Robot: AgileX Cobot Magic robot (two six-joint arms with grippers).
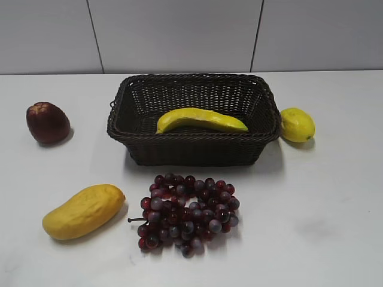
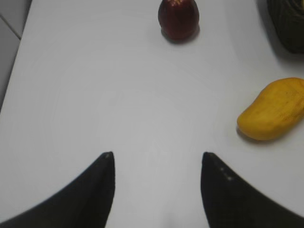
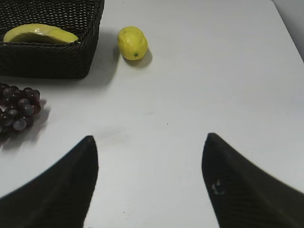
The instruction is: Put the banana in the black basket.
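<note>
The banana is long, curved and yellow. It lies flat inside the black basket, a large dark wicker basket at the back middle of the table. In the right wrist view the banana shows over the basket's near wall at the top left. My right gripper is open and empty over bare table, well in front of the basket. My left gripper is open and empty over bare table. A corner of the basket shows at its top right. Neither gripper shows in the exterior view.
A yellow-orange mango lies front left, also in the left wrist view. A dark red apple sits far left. Purple grapes lie in front of the basket. A lemon sits right of it.
</note>
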